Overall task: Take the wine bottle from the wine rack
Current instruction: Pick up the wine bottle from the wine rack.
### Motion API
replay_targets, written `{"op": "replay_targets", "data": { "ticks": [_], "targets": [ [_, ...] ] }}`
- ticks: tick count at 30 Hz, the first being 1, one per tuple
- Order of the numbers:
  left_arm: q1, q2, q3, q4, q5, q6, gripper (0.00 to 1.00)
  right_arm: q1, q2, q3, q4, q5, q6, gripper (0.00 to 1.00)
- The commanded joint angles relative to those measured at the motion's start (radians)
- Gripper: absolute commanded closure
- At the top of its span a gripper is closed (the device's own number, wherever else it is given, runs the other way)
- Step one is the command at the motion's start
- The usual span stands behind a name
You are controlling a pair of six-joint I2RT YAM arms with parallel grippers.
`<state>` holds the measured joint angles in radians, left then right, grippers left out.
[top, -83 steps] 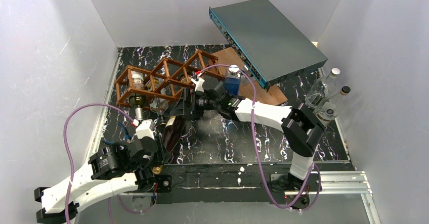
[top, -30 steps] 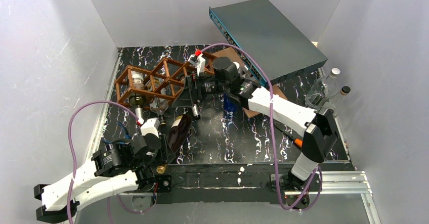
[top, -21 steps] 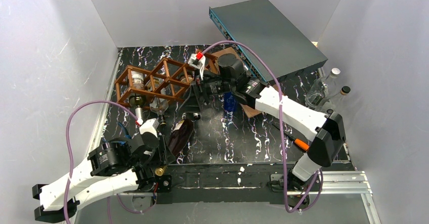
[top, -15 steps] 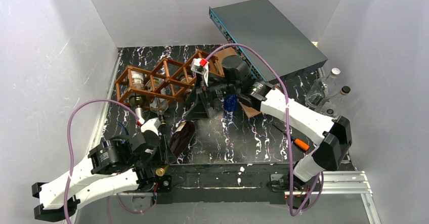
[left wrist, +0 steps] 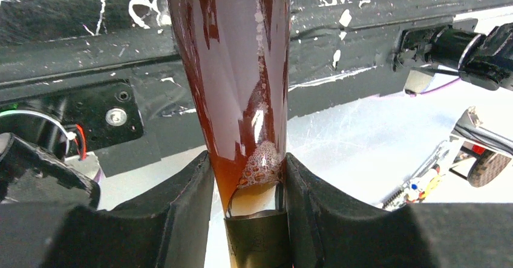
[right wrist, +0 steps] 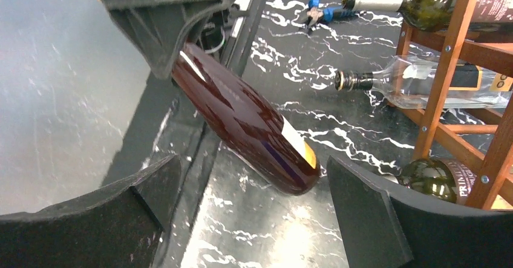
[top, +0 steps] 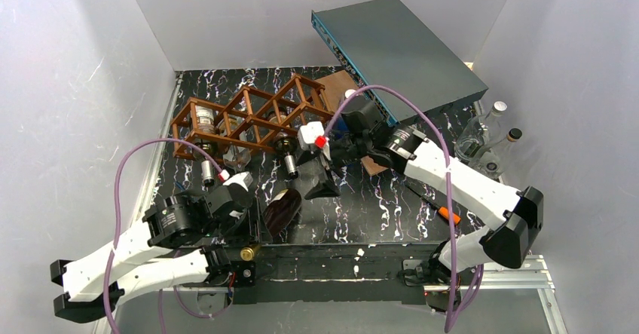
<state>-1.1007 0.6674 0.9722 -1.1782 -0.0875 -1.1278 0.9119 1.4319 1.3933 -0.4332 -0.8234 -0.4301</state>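
The left pincer is found at the lower left of the top view. In the left wrist view it is seen closed tight on the neck of the wine bottle, one finger pressed to each side of the glass.

The dark brown bottle is held clear of the wine rack. The rack stands in the upper left of the top view, with other bottles lodged in its cells, while the held bottle is placed well below it, near the front edge of the bench. Its long axis is laid from lower left to upper right, neck at the left pincer and base pointed away. Whether the base touches the bench cannot be told.

Just to the right, the right pincer is held wide open with nothing in it. In the right wrist view the bottle's base is framed between the spread fingers.

The right pincer is judged to be the one free to act, and the base is met at a slant. A grasp would therefore have to be made across the body, crosswise to the axis, or the bottle simply laid down by the left arm.
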Motion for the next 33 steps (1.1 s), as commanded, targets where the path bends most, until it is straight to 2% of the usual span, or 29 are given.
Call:
{"op": "replay_targets", "data": {
  "ticks": [1, 11, 20, 33],
  "targets": [
    [0.001, 0.036, 0.121, 0.121, 0.061, 0.028, 1.00, 0.002, -0.057, -0.061, -0.095, 0.005, -0.279, 0.02],
    [0.001, 0.189, 0.191, 0.193, 0.136, 0.082, 1.00, 0.014, -0.075, -0.241, 0.051, 0.002, -0.338, 0.02],
    [0.002, 0.307, 0.240, 0.282, 0.147, 0.122, 1.00, 0.043, -0.074, -0.364, 0.268, 0.006, -0.242, 0.02],
    [0.011, 0.388, 0.254, 0.394, 0.150, 0.124, 1.00, 0.076, -0.082, -0.446, 0.268, -0.042, -0.325, 0.03]
  ]
}}
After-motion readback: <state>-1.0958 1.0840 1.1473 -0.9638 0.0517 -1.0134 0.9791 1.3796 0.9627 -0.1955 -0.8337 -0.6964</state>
